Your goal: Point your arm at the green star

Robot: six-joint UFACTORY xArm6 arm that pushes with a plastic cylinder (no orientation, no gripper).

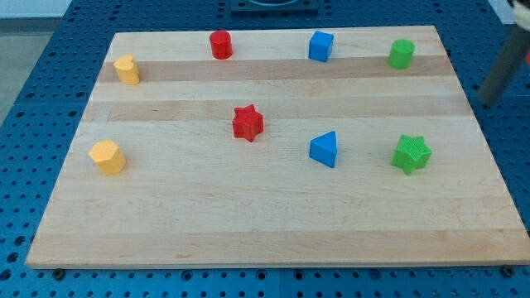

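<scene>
The green star [411, 154] lies near the right side of the wooden board [248, 215], about halfway down. My rod shows blurred at the view's right edge, slanting down to the left. My tip [487, 101] is just past the board's right edge, up and to the right of the green star and well apart from it. It touches no block.
A green cylinder [402, 54], a blue cube [320, 46] and a red cylinder [220, 44] stand along the top. A yellow block [127, 69] and another yellow block [108, 156] sit at the left. A red star [247, 122] and a blue triangle [325, 149] lie mid-board.
</scene>
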